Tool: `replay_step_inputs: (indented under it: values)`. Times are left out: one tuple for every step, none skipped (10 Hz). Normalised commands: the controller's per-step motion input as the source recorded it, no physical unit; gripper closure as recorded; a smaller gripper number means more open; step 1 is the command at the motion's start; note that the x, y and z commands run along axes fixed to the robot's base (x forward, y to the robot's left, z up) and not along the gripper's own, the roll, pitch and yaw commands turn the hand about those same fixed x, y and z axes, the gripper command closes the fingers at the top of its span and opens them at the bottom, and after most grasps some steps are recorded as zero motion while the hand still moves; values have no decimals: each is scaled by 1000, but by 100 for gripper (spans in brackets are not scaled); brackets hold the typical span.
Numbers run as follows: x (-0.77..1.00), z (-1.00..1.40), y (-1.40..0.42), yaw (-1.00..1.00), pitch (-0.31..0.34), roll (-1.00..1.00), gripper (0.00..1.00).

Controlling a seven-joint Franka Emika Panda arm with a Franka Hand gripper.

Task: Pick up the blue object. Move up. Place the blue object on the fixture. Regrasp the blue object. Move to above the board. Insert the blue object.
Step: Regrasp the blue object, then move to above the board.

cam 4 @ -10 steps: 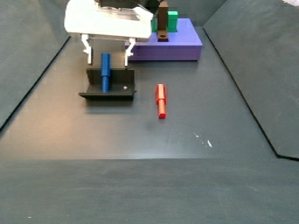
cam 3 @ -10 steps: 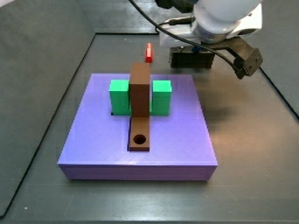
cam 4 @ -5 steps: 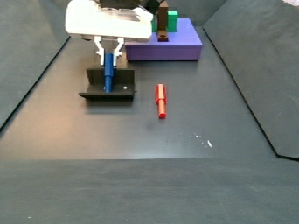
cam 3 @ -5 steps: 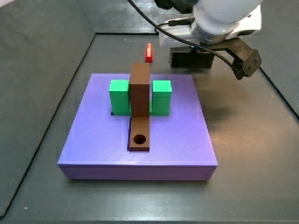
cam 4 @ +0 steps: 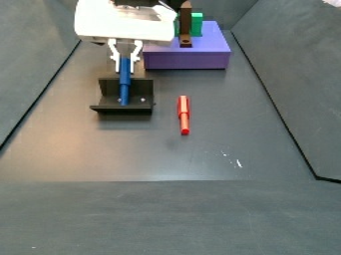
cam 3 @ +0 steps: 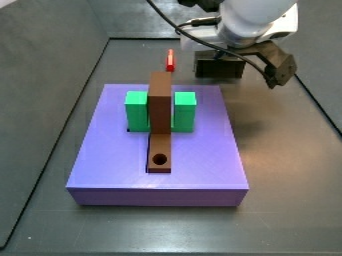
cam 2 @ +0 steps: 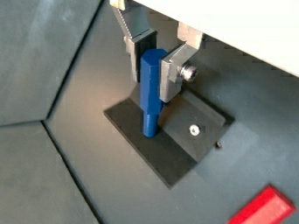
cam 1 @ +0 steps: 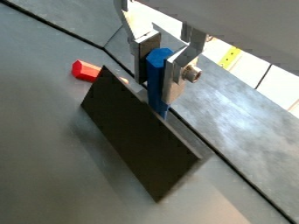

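Since a second ago the fingers have drawn in from either side of the blue object (cam 4: 123, 80) and now sit pressed against it; they finished closing within the last half second. Nearest in a side view, the red peg (cam 4: 184, 114) lies flat on the dark floor, well apart from everything else. Beyond it stands the fixture (cam 4: 124, 103), with the blue object upright on it. The gripper (cam 4: 124, 58) hangs directly over the fixture, its silver fingers (cam 2: 177, 66) clamped on the upper part of the blue object in both wrist views. Farthest back, the board (cam 4: 202, 55) lies near the floor's rear edge, bearing green blocks (cam 3: 136, 111) flanking a brown bar (cam 3: 160, 125).
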Motion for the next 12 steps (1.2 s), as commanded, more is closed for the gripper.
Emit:
replay_step_inputs:
  values:
    - [0,0,0,0,0,0,100]
    - [0,0,0,0,0,0,100]
    - [0,0,0,0,0,0,100]
    - [0,0,0,0,0,0,100]
    - [0,0,0,0,0,0,100]
    - [0,0,0,0,0,0,100]
    - [0,0,0,0,0,0,100]
    - [0,0,0,0,0,0,100]
    - [0,0,0,0,0,0,100]
    - [0,0,0,0,0,0,100]
    - [0,1400,0,0,0,0,100]
    - [18,1400,2,49,-14,-25,100]
